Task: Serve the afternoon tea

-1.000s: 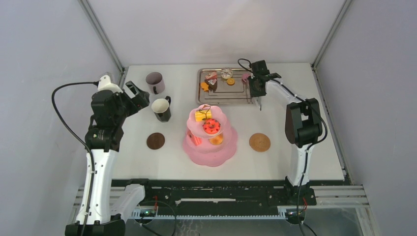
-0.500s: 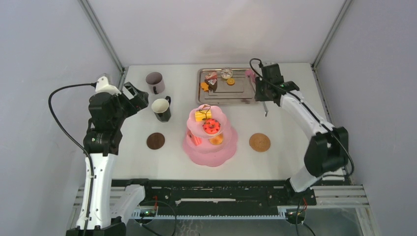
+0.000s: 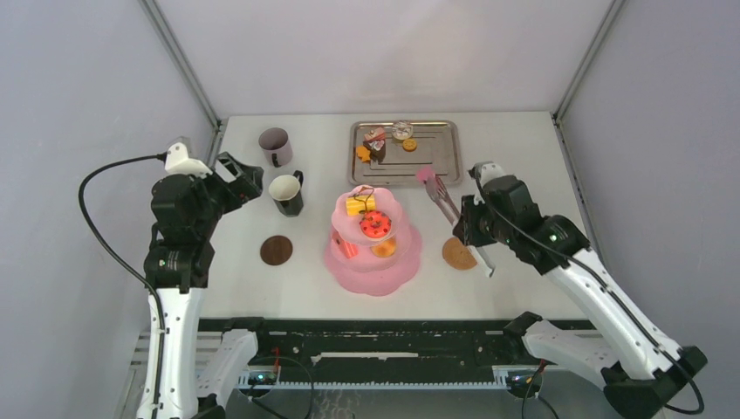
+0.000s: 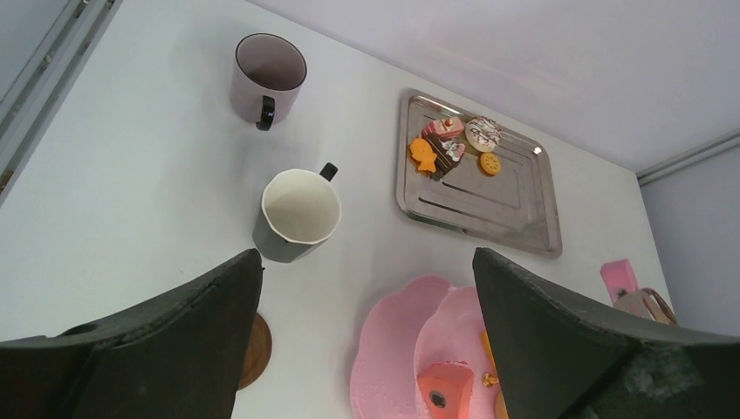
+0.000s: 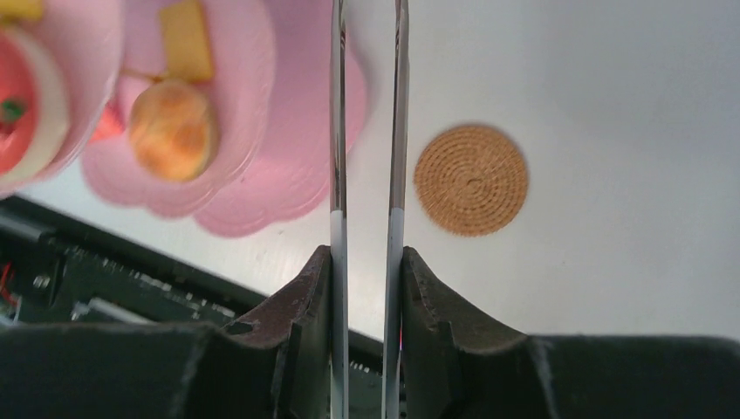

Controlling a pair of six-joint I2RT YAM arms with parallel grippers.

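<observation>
The pink three-tier stand (image 3: 359,278) sits mid-table with toy cakes on its tiers; it also shows in the left wrist view (image 4: 406,349) and the right wrist view (image 5: 270,175). More toy cakes (image 3: 378,144) lie on the steel tray (image 3: 441,157). The black mug (image 3: 286,194) and the mauve mug (image 3: 275,146) stand at the back left. My right gripper (image 3: 471,229) is shut on metal tongs (image 5: 338,131), which grip a pink cake piece (image 3: 426,174) between the tray and the stand. My left gripper (image 4: 366,349) is open and empty, above and left of the black mug (image 4: 297,218).
A dark brown coaster (image 3: 277,250) lies left of the stand. A tan coaster (image 5: 471,179) lies to its right, partly under my right arm in the top view. The steel tray sits at the back centre. Grey walls close in the table on three sides.
My right arm has swung from over the tray's right end back toward the near right, carrying the tongs and pink piece off the tray. The left arm barely moved.
</observation>
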